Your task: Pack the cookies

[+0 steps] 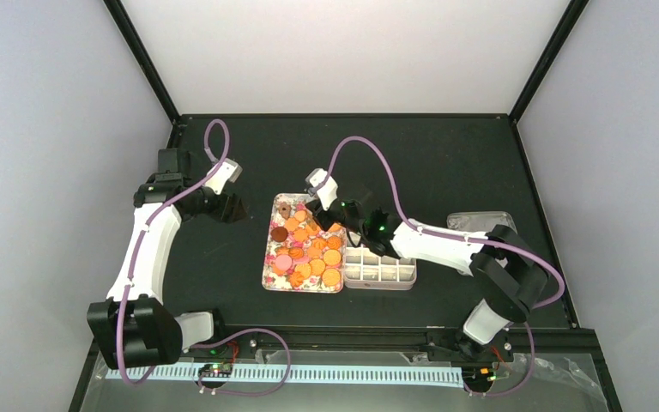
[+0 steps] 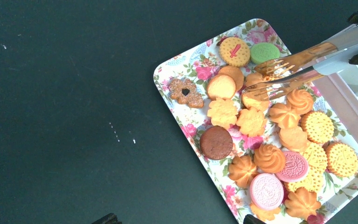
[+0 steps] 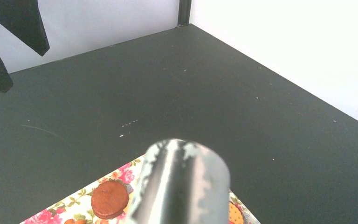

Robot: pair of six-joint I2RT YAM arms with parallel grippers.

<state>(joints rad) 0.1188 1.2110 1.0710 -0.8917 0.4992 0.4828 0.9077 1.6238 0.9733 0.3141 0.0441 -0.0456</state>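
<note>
Many small round cookies [image 1: 313, 249], mostly orange with a few pink, brown and one green, lie on the flower-patterned tray [image 1: 268, 270]. In the left wrist view the cookies [image 2: 270, 158] fill the tray [image 2: 168, 70]. My right gripper [image 1: 352, 217] is shut on metal tongs [image 2: 307, 60]. The tong tips sit slightly apart over orange cookies at the tray's far end. Whether they hold one is unclear. The tongs' handle end [image 3: 182, 186] shows at the bottom middle of the right wrist view. My left gripper [image 1: 227, 206] hovers open and empty left of the tray.
A white box with compartments [image 1: 380, 268] stands against the tray's right side. A clear lid [image 1: 480, 221] lies further right. The table is black, with walls at the back and sides.
</note>
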